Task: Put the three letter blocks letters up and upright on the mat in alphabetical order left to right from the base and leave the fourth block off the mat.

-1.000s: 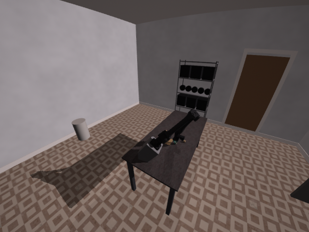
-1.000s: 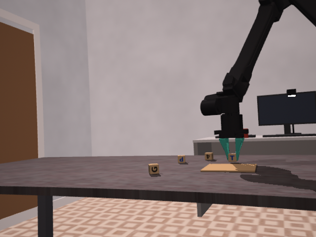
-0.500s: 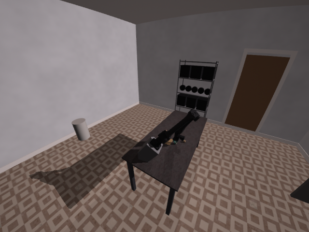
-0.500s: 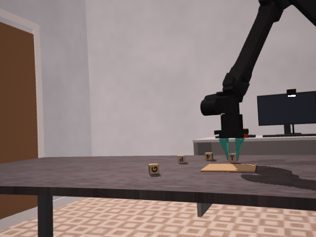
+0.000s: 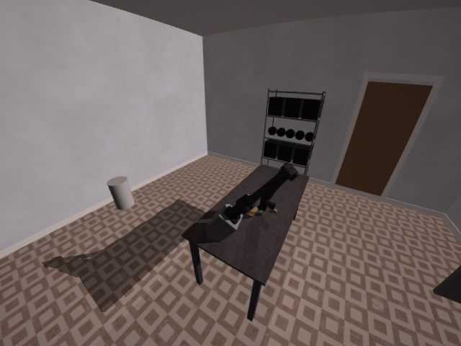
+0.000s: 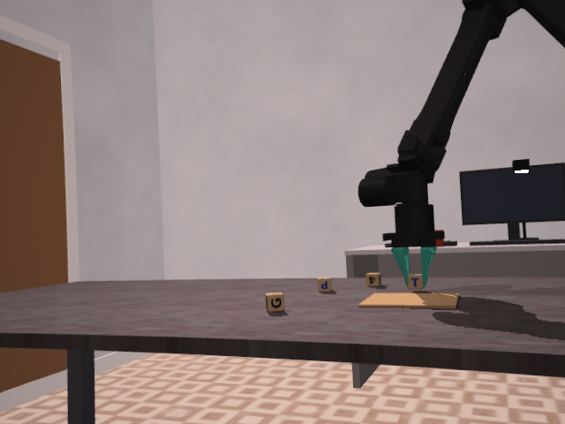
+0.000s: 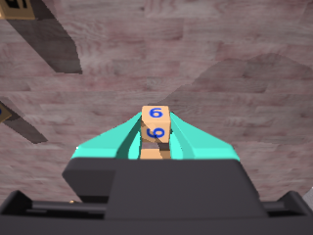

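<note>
My gripper [image 5: 261, 210] [image 6: 416, 285] [image 7: 156, 117]: drawn in to a narrow gap and clamped on the T block, one teal finger on each side of it; it points down.
T block [image 6: 415, 281] [image 7: 156, 123]: between my fingertips, just behind the mat as the exterior view looks at it. That view shows a blue T on its side; my wrist view shows two other faces, each with a blue 6 or 9. Whether its underside touches the table, I cannot tell.
Mat [image 5: 253, 211] [image 6: 409, 300]: flat on the table, tan, with part of a shadow across it. In the exterior view I see no block standing on it.
G block [image 6: 274, 302]: on the table, well apart from the mat, nearest the exterior camera of the four; a dark G lies sideways on its side.
P block [image 6: 324, 284]: on the table, off the mat, between the G block and the 4 block in that view; its blue P is upside down.
4 block [image 6: 372, 279]: on the table behind the mat, near my gripper, with a dark 4 upside down on its side.
Tops: too foreshortened in the exterior view for me to read.
Row: unbuilt, since all three loose blocks are off the mat and the fourth is in my grip.
Table [image 5: 256, 238] [image 6: 182, 319] [image 7: 235, 29]: dark, under the mat and the loose blocks.

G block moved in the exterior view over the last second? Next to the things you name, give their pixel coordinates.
No. The G block [image 6: 274, 302] sits at the same spot on the table [image 6: 182, 319], left of the mat [image 6: 410, 300].
</note>
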